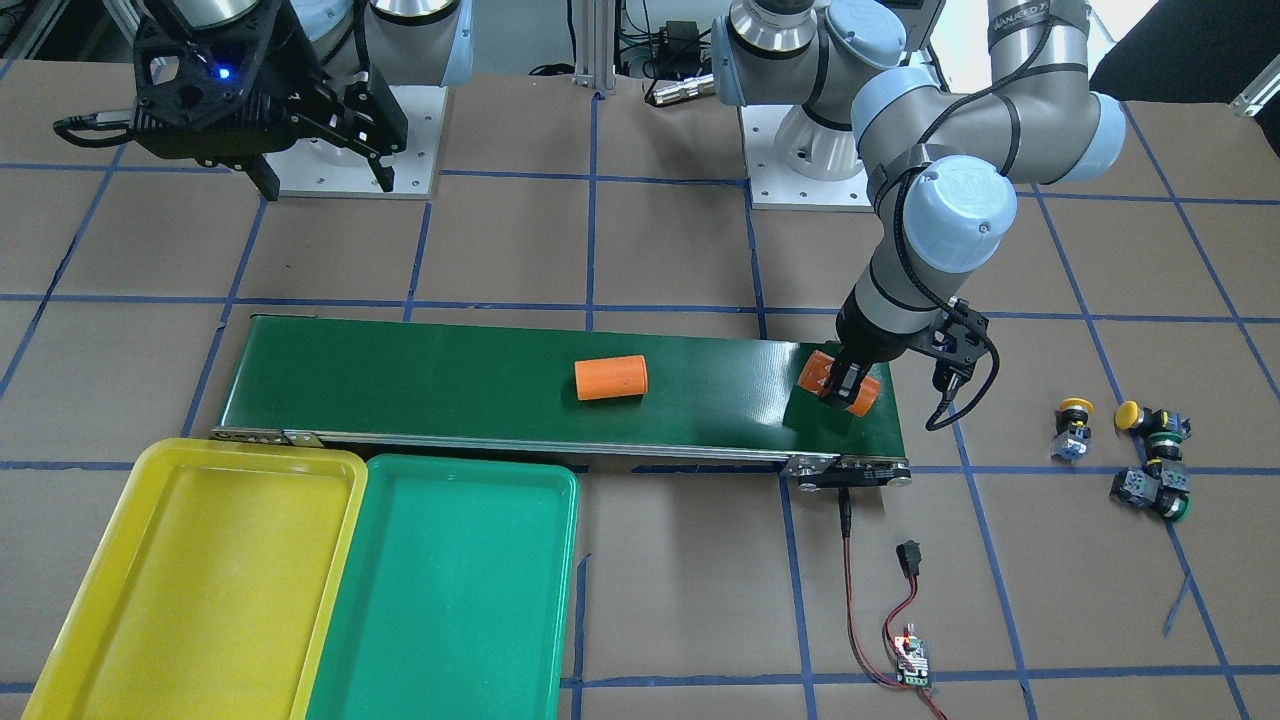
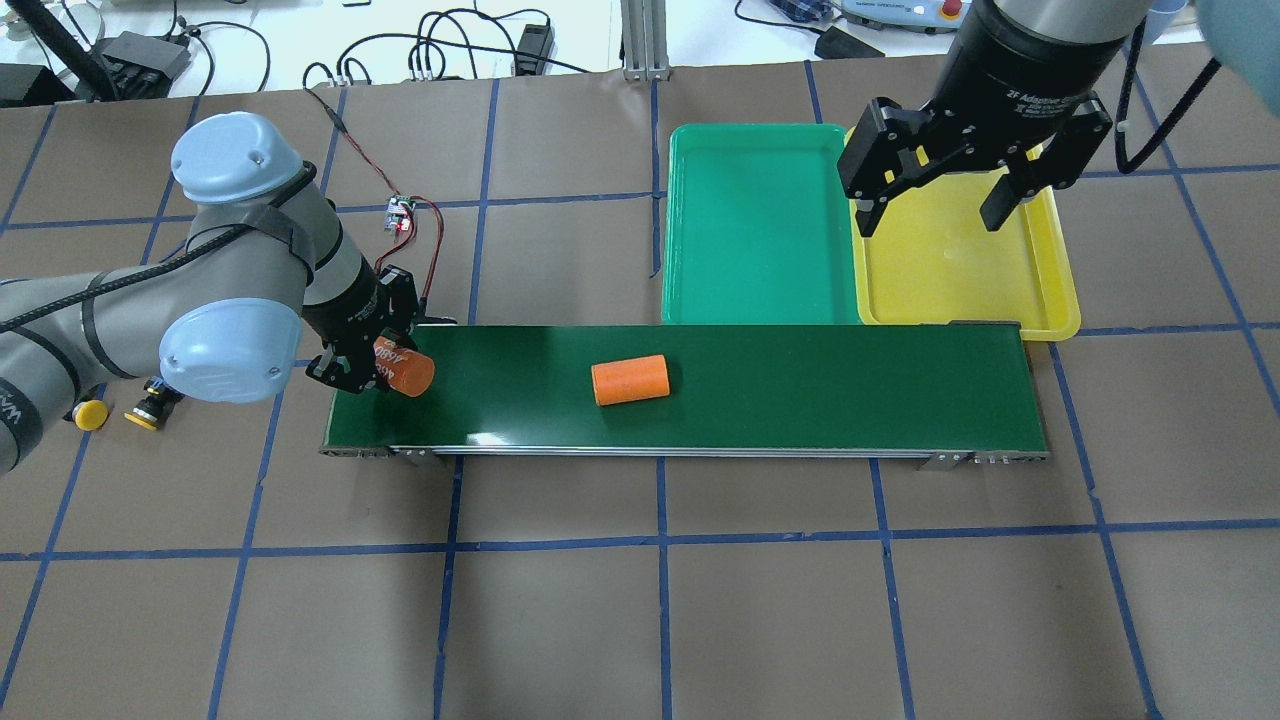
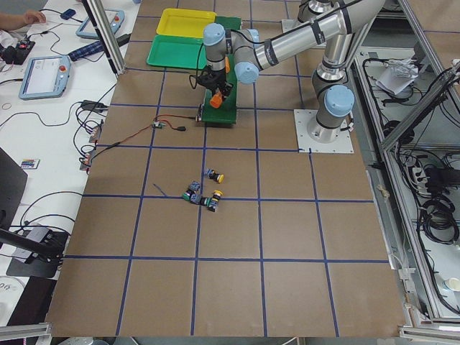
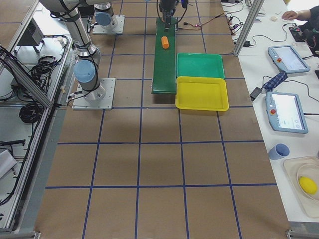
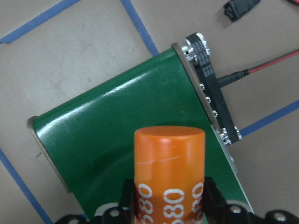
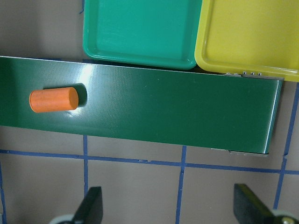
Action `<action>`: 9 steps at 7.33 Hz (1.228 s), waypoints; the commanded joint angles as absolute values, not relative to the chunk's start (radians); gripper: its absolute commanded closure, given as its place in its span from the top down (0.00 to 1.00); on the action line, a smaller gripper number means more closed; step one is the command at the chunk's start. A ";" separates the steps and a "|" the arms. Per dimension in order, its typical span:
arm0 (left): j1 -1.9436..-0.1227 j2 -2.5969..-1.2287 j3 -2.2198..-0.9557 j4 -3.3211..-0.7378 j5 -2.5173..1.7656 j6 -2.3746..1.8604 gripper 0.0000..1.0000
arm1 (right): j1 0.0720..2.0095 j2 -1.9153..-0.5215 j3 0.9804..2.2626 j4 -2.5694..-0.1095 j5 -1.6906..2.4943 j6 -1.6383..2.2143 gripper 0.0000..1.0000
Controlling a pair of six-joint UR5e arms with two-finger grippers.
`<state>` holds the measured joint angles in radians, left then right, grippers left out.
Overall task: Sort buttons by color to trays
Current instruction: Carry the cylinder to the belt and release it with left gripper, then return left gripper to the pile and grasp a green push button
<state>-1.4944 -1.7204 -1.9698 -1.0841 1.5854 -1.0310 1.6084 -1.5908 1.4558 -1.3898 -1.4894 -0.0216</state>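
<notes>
At the far left of the overhead view, the buttons lie on the brown, blue-taped surface point(image 2: 640, 600), off the left end of the belt and well apart from both trays. One yellow-capped button point(image 1: 1075, 408) lies a little apart from the others. A second yellow-capped button point(image 1: 1128, 413) lies bunched with two green-capped buttons point(image 1: 1176, 506), close enough that they seem to touch.

Next comes the left gripper point(image 2: 372, 366), reaching down over the left end of the dark green conveyor belt point(image 2: 800, 390). Its fingers point(image 5: 127, 201) are clamped on either side of an orange cylinder marked 4680 point(image 5: 169, 163). The cylinder is tilted over the belt's end, and whether it touches the belt cannot be told. Off the belt's far long side, near that end, a small circuit board point(image 2: 401, 212) with red and black wires lies on the surface.

Near the middle of the belt a second orange cylinder point(image 2: 630, 380) lies on its side, clear of both grippers.

Further right, on the belt's far side from the robot, the green tray point(image 2: 760, 240) and the yellow tray point(image 2: 960, 280) sit side by side with long edges touching, the green one to the left. Their near ends are right against the belt's far edge.

The right gripper point(image 2: 932, 220) hangs high above the surface with its fingers point(image 6: 91, 207) spread wide and holding nothing. In the overhead view it overlaps the yellow tray. Its wrist view shows the fingertips over bare surface on the robot's side of the belt.
</notes>
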 commanded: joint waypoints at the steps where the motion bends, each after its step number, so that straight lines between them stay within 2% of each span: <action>1: -1.502 -1.729 -1.970 -1.083 1.588 -1.054 0.95 | 1.608 -1.591 1.456 -1.390 -1.491 -0.021 1.00; 2: -1.499 -1.704 -1.956 -1.083 1.594 -1.036 1.00 | 1.609 -1.591 1.456 -1.390 -1.491 -0.021 1.00; 5: -1.407 -1.660 -1.948 -1.100 1.659 -0.737 1.00 | 1.609 -1.591 1.456 -1.390 -1.491 -0.021 1.00; 9: -1.046 -1.716 -1.939 -0.966 1.674 0.134 1.00 | 1.608 -1.591 1.456 -1.390 -1.491 -0.021 1.00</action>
